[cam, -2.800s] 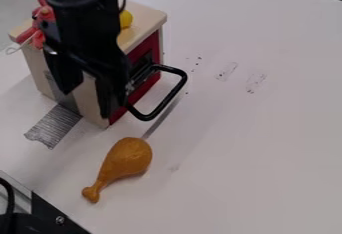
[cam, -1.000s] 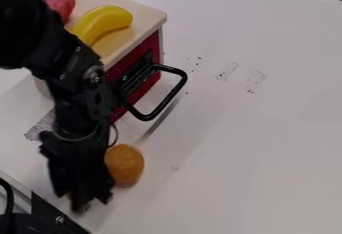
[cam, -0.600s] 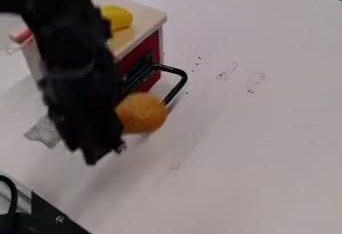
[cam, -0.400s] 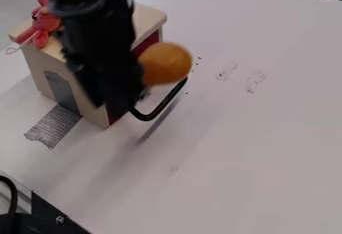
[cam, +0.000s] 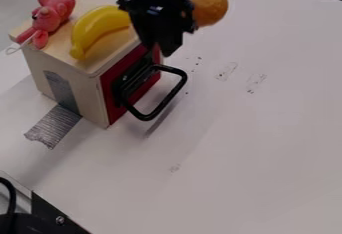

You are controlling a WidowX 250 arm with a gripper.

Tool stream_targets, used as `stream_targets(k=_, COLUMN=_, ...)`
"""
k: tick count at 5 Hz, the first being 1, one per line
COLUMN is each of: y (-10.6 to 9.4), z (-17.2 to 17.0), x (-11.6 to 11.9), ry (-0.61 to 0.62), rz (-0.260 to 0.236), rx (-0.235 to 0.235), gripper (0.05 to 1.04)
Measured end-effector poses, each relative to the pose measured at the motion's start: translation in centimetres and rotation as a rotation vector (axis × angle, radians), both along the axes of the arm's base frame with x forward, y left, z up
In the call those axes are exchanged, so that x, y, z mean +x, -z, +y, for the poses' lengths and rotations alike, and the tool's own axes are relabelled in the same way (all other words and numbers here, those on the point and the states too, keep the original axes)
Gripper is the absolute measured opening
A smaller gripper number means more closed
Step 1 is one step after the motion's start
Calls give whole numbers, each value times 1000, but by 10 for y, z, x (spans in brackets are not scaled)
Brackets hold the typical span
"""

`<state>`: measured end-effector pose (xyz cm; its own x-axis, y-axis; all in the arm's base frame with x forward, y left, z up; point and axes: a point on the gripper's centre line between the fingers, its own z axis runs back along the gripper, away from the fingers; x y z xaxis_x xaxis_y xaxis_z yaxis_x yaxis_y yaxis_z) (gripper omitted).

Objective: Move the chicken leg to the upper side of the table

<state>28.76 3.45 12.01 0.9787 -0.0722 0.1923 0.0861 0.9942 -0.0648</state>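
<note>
Chicken leg [cam: 208,7] hangs pinched in the tool [cam: 172,43], above the worktop [cam: 267,148] by the far right corner of the box [cam: 88,95], fat end pointing right. Behind the box, left, is grey floor [cam: 15,0]. A pink toy [cam: 48,19] sits on top; tape [cam: 53,127] runs from its side; then a banana [cam: 97,27] on top. A handle [cam: 182,84] juts right, where the worktop spreads widely to its far edge.

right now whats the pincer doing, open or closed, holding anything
Pincer: closed on the chicken leg, whose round end sticks out to the pincer's right in the view.
</note>
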Motion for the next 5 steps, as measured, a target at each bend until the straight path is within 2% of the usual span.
stream_targets(k=1, y=19, z=7, x=52, ry=-13, rz=-11, rx=7, gripper=349)
stream_targets(k=2, y=43, z=13, x=89, ry=-45, rz=15, rx=10, gripper=349)
stream_targets(k=3, y=79, z=15, x=108, ry=-69, rz=90, rx=36, gripper=349)
stream_targets(k=4, y=98, z=14, x=115, ry=-78, rz=148, rx=45, gripper=349)
stream_targets(k=5, y=102, z=14, x=114, ry=-85, rz=169, rx=65, gripper=389)
